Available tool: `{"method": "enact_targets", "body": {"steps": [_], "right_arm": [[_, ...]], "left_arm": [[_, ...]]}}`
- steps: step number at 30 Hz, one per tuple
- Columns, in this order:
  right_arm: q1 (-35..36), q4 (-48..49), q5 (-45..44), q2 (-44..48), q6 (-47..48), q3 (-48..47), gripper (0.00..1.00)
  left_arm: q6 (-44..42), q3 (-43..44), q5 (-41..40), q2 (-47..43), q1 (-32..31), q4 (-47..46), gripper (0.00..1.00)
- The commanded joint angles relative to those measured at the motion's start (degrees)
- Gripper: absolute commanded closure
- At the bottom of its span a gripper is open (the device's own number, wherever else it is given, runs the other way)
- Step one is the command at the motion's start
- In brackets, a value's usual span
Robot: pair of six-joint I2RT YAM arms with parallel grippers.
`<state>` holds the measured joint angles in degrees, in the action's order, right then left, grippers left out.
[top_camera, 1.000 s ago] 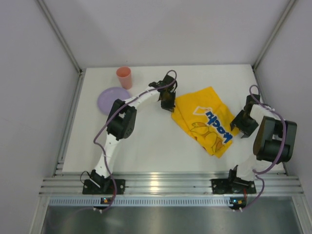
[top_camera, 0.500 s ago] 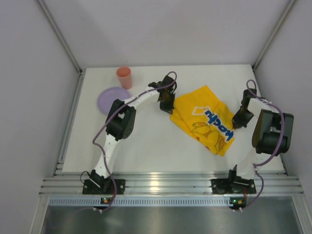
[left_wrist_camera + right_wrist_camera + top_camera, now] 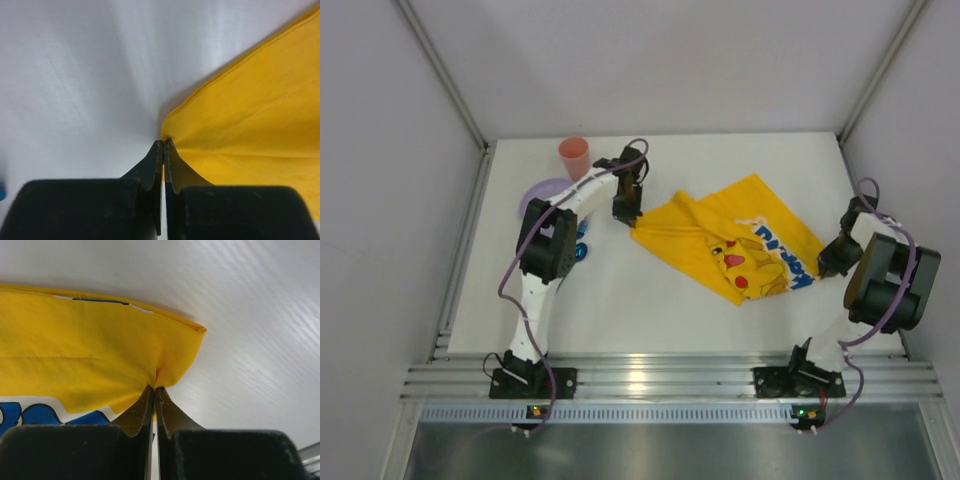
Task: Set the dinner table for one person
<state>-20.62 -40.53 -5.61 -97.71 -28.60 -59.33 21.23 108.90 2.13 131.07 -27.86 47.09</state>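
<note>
Left gripper (image 3: 163, 145) is clamped shut on the left corner of the yellow cloth (image 3: 705, 235); the right gripper (image 3: 153, 390) is clamped shut on its right corner. The dinner table (image 3: 620, 300) extends back from the aluminium rail (image 3: 670, 378) and carries the cloth mid-surface. Near its far-left corner sit the purple plate (image 3: 535, 205) and pink cup (image 3: 574, 158).

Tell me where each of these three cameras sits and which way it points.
Top external: fixed above and behind the arms, looking down on the flat white tabletop, yellow cartoon-printed cloth, pink plastic cup and round purple plate; both whole arms show.
Left wrist: on the left arm, looking along the left gripper, shut on a cloth corner.
Right wrist: on the right arm, looking along the right gripper, shut on another corner.
Shared: all three show cloth and tabletop.
</note>
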Motion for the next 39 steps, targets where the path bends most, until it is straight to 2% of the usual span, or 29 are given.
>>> {"method": "enact_targets", "body": {"steps": [1, 6, 7, 8, 9, 11, 12, 13, 14, 15, 19, 20, 24, 31, 36, 39], "right_arm": [[-5.21, -4.2, -5.82, 3.74, 0.04, 3.6, 1.0], [-5.31, -4.82, -1.25, 6.3, -1.1, 8.08, 1.0], [-5.31, -4.64, 0.06, 7.26, -1.28, 8.79, 1.0], [-5.22, -4.21, 1.2, 7.62, -0.93, 10.27, 1.0], [-5.13, -3.77, 2.26, 7.97, -0.5, 10.9, 1.0], [-4.6, -2.89, 4.55, 8.59, 0.38, 12.47, 0.98], [-3.56, -2.1, 6.9, 9.46, 0.73, 13.88, 0.83], [-3.55, -2.09, 6.92, 9.82, 0.74, 13.89, 0.83], [-2.68, -1.83, 7.36, 10.34, 0.74, 14.15, 0.73], [-2.23, -1.74, 8.84, 10.87, 0.74, 14.76, 0.67], [-0.56, -2.09, 11.14, 14.56, 0.65, 14.86, 0.53], [-0.39, -2.96, 11.23, 16.05, 0.56, 14.6, 0.42], [-0.21, -6.57, 9.22, 20.18, 0.83, 10.74, 0.25], [1.54, -14.38, 11.05, 24.14, -0.75, 2.91, 0.25], [4.97, -16.95, 11.67, 27.48, -2.78, 1.23, 0.26], [5.59, -16.51, 12.37, 28.63, -3.3, 2.28, 0.26]], "left_arm": [[-3.56, -1.32, -7.75, -3.98, 3.86, 4.49, 1.0], [-5.76, 3.58, -9.42, -1.96, 4.3, 6.96, 1.0], [-6.11, 4.64, -10.38, -1.61, 4.3, 8.01, 0.92], [-6.38, 6.91, -11.09, -0.73, 4.3, 8.54, 0.62], [-6.38, 8.16, -11.27, -0.29, 4.3, 8.98, 0.47], [-5.51, 10.53, -10.83, 0.42, 4.21, 10.12, 0.07], [-4.28, 11.24, -9.27, 0.07, 3.87, 9.95, 0.02], [-4.27, 11.24, -9.25, 0.07, 3.86, 9.95, 0.02], [-4.01, 11.42, -9.25, -0.19, 3.25, 9.86, 0.02], [-3.75, 11.77, -9.6, -1.15, 2.81, 9.95, 0.02], [-3.05, 12.39, -10.31, -4.76, 0.53, 9.51, 0.02], [-2.69, 11.95, -10.22, -5.46, -0.43, 9.34, 0.02], [-0.94, 6.09, -9.86, -10.2, -4.83, 8.81, 0.04], [3.54, -10.45, -6.97, -16.27, -17.56, 5.03, 0.1], [8.91, -21.34, 0.21, -19.35, -22.15, -0.67, 0.11], [10.23, -21.98, 0.76, -19.27, -23.73, -0.77, 0.11]]}}
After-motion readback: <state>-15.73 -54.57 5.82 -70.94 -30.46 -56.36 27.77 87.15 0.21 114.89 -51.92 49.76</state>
